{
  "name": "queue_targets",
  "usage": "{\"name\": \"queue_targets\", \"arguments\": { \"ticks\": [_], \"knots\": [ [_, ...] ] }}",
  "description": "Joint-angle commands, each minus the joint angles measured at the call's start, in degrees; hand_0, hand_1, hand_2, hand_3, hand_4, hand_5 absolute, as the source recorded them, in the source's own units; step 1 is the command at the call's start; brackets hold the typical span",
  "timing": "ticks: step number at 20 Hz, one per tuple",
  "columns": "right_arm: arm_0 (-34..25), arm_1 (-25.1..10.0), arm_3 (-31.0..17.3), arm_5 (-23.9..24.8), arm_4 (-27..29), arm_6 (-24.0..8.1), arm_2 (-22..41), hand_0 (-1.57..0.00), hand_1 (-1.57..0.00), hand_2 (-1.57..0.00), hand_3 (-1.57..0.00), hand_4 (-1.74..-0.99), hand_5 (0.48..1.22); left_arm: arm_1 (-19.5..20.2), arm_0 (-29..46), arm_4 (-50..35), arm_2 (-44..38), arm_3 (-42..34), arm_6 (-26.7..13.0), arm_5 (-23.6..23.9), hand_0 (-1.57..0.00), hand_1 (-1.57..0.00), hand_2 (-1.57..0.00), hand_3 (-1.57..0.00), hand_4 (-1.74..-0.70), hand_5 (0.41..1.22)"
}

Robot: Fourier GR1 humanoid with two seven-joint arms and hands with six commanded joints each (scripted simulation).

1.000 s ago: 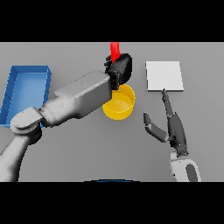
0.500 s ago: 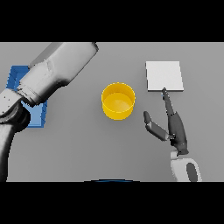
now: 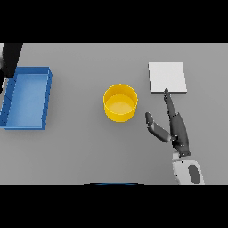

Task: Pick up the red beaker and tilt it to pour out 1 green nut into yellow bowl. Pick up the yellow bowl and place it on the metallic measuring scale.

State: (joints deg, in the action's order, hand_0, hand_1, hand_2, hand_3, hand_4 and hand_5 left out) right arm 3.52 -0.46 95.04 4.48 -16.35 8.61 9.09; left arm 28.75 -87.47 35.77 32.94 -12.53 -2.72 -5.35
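The yellow bowl [image 3: 120,103] stands upright near the middle of the table, and its inside shows only yellow. Right of it and farther back lies the flat, pale square scale [image 3: 167,77]. My right hand [image 3: 179,132] rests open below the scale, to the bowl's right. Its fingers [image 3: 169,101] point at the scale's near edge and its thumb spreads toward the bowl, touching neither. A dark part of my left hand [image 3: 10,58] shows at the far left edge, above the blue bin. The red beaker is not in view.
A blue rectangular bin [image 3: 26,97] sits at the left side of the table, about a bowl's width from the bowl.
My left arm has swung from over the bowl, where it held the red beaker, out to the far left edge. The beaker has left the view. The right hand has not moved.
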Motion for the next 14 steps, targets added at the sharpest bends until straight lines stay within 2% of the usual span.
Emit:
{"name": "queue_targets", "arguments": {
  "ticks": [1, 5, 7, 9, 11, 14],
  "knots": [
    [-0.1, 0.3, -0.2, -0.1, 0.4, 0.0, 0.0, 0.00, 0.00, 0.00, 0.00, -1.012, 0.659, 1.4, 2.2, -2.6, -1.8, 0.3, -0.6, 2.1, -1.57, -1.57, -1.57, -1.43, -1.74, 1.221],
    [-0.2, -0.5, -0.5, 0.1, -1.1, -0.3, 0.4, 0.00, 0.00, 0.00, 0.00, -1.050, 0.653, 5.9, 9.4, -12.6, -7.7, -0.3, -6.5, 7.5, -1.57, -1.57, -1.57, -1.43, -1.74, 1.221],
    [-0.1, -0.1, -0.8, 0.3, -1.2, -0.4, 0.5, 0.00, 0.00, 0.00, 0.00, -1.053, 0.651, 6.9, 13.8, -17.6, -10.4, -1.8, -7.1, 10.3, -1.57, -1.57, -1.57, -1.45, -1.74, 1.221],
    [0.5, -1.0, 0.3, 0.9, -2.2, -0.3, 0.5, 0.00, 0.00, 0.00, 0.00, -1.047, 0.651, 7.2, 18.0, -22.3, -12.5, -4.1, -10.3, 13.0, -1.57, -1.57, -1.57, -1.47, -1.74, 1.221],
    [0.8, -1.0, 0.9, 1.5, -3.6, -1.1, 1.0, 0.00, 0.00, 0.00, 0.00, -1.052, 0.648, 7.7, 23.1, -26.5, -14.1, -8.3, -11.2, 14.7, -1.57, -1.57, -1.57, -1.47, -1.74, 1.221],
    [0.2, -1.4, 0.6, 0.9, -3.5, -1.8, 1.0, 0.00, 0.00, 0.00, 0.00, -1.041, 0.650, 8.7, 29.5, -30.3, -14.4, -16.8, -15.7, 17.9, -1.57, -1.57, -1.57, -1.48, -1.74, 1.221]
  ]
}}
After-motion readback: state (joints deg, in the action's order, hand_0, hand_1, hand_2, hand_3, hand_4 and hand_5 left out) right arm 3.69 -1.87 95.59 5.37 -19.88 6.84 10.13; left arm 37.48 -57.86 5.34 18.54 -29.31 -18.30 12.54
